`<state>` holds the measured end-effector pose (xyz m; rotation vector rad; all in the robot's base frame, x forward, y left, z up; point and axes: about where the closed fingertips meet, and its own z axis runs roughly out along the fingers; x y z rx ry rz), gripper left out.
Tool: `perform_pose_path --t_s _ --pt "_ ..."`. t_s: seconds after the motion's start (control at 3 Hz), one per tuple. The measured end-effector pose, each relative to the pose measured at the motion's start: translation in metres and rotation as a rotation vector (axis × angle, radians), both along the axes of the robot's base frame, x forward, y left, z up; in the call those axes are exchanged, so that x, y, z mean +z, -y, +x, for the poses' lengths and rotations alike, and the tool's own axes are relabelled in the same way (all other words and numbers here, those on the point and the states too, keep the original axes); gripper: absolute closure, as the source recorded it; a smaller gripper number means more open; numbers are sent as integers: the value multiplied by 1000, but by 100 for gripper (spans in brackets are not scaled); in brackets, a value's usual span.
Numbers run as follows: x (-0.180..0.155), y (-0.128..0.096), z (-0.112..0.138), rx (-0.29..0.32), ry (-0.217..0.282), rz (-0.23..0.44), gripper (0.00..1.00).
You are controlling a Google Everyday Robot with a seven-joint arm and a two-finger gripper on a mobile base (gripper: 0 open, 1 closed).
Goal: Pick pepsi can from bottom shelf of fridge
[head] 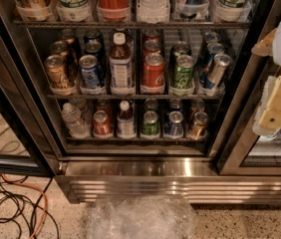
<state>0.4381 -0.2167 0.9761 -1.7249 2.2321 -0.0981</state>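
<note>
Fingers [280, 101] of the gripper [262, 83] stand wide apart and empty at the right edge of the camera view, in front of the fridge [145, 183] door frame and well apart from the cans. On the bottom shelf [135, 139], the pepsi can [175, 124] stands upright in the front row, between a green can [150, 124] and a copper-coloured can [199, 124].

1. I face a commercial drinks fridge [140, 183], the kind found in a shop or office pantry, with black-framed glass doors and a ribbed steel base.
2. Its wire racks [130, 96] hold lanes of mixed cans [153, 71] and bottles [120, 66].
3. Loose cables [11, 208] trail over a speckled floor [260, 223].
4. My end effector [275, 111] hangs at the right edge, before the right door.
</note>
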Motion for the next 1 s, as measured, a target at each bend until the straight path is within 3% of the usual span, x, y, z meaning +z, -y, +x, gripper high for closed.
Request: perform_pose_path --t_s 0.33,0.67,1.0 --pt "0 0 0 0 0 0 0" --pt "2 -1 -1 -16 31 11 0" --pt "-28 1 -1 -91 13 109 0"
